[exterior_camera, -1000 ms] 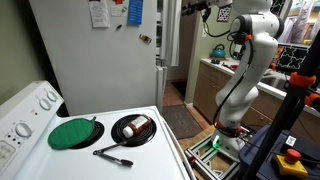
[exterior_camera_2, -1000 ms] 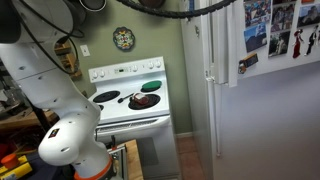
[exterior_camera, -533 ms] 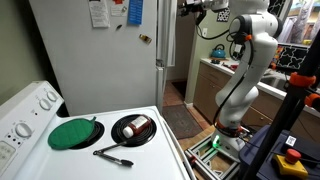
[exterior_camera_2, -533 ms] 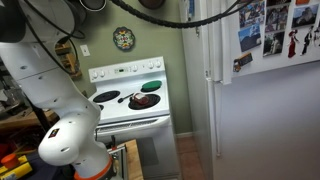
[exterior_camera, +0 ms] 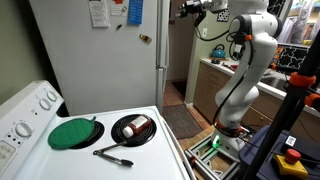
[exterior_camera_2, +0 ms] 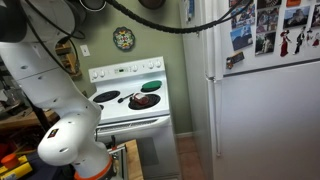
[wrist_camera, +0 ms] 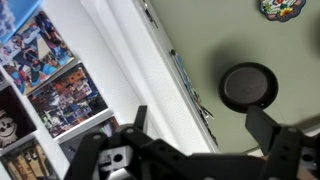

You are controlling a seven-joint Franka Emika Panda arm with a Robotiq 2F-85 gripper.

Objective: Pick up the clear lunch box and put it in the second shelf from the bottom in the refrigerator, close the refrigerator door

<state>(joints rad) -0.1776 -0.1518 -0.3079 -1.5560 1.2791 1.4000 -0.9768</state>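
Note:
The clear lunch box is out of view in every frame. In an exterior view the refrigerator [exterior_camera: 95, 60] shows its pale side with papers and magnets, and my gripper [exterior_camera: 188, 8] is high up at its front corner, against the narrow white door edge [exterior_camera: 162, 45]. In an exterior view the refrigerator door [exterior_camera_2: 265, 120] fills the right side, photos stuck on its upper part. In the wrist view my gripper [wrist_camera: 200, 135] is open with nothing held. The white door edge [wrist_camera: 120, 60] runs diagonally past the dark fingers [wrist_camera: 272, 132].
A white stove [exterior_camera: 150, 155] carries a round green pot holder, a red bottle and a black utensil [exterior_camera: 113, 155]. The arm's white body [exterior_camera: 245, 70] stands beside a counter [exterior_camera: 215, 75]. A dark round pan [wrist_camera: 248, 87] hangs on the green wall.
My gripper has moved toward the refrigerator at the top of the door. The door has swung, so the photos on its face have shifted left. The jaws have stayed open.

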